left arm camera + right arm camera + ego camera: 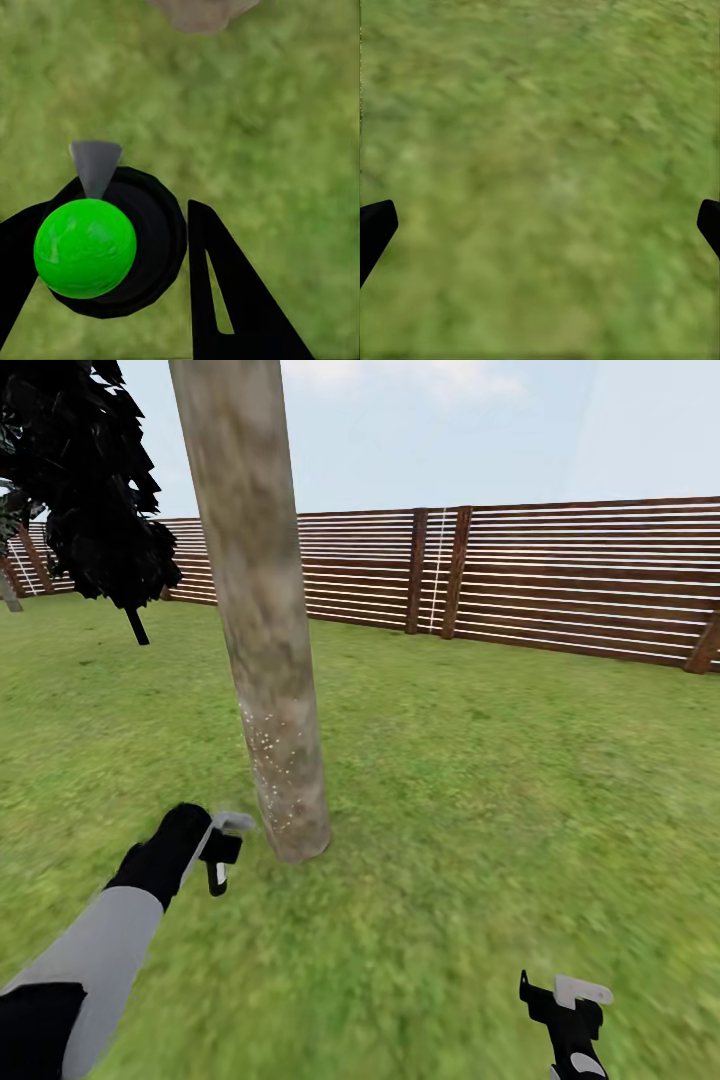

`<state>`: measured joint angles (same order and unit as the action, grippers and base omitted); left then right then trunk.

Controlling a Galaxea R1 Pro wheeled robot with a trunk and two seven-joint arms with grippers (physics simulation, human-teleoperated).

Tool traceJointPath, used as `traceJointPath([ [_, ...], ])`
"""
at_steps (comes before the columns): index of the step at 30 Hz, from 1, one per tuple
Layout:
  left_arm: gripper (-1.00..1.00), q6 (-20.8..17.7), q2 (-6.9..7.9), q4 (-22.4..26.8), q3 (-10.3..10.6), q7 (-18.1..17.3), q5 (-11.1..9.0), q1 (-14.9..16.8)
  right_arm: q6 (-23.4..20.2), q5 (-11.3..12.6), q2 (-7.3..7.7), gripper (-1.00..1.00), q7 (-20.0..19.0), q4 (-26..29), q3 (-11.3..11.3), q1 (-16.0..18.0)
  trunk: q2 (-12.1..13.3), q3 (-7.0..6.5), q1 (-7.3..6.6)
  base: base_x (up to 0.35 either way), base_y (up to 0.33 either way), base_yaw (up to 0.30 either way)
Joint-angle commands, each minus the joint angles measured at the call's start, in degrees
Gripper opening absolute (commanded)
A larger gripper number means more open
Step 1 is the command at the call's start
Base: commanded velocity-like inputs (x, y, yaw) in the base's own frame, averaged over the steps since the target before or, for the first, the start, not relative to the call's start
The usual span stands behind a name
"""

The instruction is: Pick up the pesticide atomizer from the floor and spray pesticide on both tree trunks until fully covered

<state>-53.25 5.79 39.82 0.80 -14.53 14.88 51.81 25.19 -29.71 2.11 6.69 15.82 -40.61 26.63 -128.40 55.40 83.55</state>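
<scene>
A thick pale grey-beige mottled tree trunk (262,610) rises from the lawn in the middle of the head view, with pale specks on its lower part. My left gripper (220,852) is just left of the trunk's foot and is shut on the pesticide atomizer (230,828), whose grey head points toward the trunk. In the left wrist view the atomizer (97,247) shows as a black body with a bright green top and grey nozzle between the black fingers (232,300), and the trunk's base (201,11) lies ahead. My right gripper (570,1005) hangs open over grass, its fingertips (375,229) wide apart.
A brown slatted fence (560,575) runs across the back. A thin black-trunked tree with dark foliage (90,480) stands at the far left. Green lawn (480,790) spreads around the trunk on all sides.
</scene>
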Motion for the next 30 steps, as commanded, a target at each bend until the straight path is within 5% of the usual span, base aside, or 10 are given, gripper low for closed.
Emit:
traceJointPath([
  [1,-1.00,0.69,-0.85,-2.03,-0.01,0.18,0.19,-0.39,0.00,0.00,0.00,1.00,0.00,0.00,0.00,0.00,0.00,-0.01,0.00,0.000,0.000,0.000],
  [5,-1.00,2.16,-1.66,-3.59,-0.58,1.87,-0.13,-0.86,-0.03,-0.02,0.00,1.00,0.00,-0.33,0.00,-0.06,0.00,-0.01,0.00,0.000,0.000,0.000],
  [7,-1.00,9.23,-2.73,-8.56,-6.75,9.27,-4.77,-3.12,0.00,-0.11,0.03,1.00,-0.01,-1.94,0.02,-0.16,0.00,-0.01,0.00,0.000,0.000,0.000],
  [12,-1.00,21.71,-2.52,-18.99,-8.73,20.62,-7.92,-3.85,0.04,-0.30,0.23,1.00,-0.01,-2.27,0.09,-0.20,0.00,-0.01,0.00,0.000,0.000,0.000],
  [15,-1.00,24.69,-2.58,-22.01,-8.73,21.21,-10.02,-3.90,0.04,-0.32,0.42,1.00,-0.01,-2.27,0.12,-0.75,0.00,-0.01,0.00,0.003,0.000,0.000],
  [30,-1.00,25.30,-5.26,-21.95,-8.71,21.87,-13.16,-3.91,0.11,-0.18,-0.09,1.00,0.17,-2.37,0.18,-1.23,0.00,-0.01,0.00,0.102,-0.193,0.041],
])
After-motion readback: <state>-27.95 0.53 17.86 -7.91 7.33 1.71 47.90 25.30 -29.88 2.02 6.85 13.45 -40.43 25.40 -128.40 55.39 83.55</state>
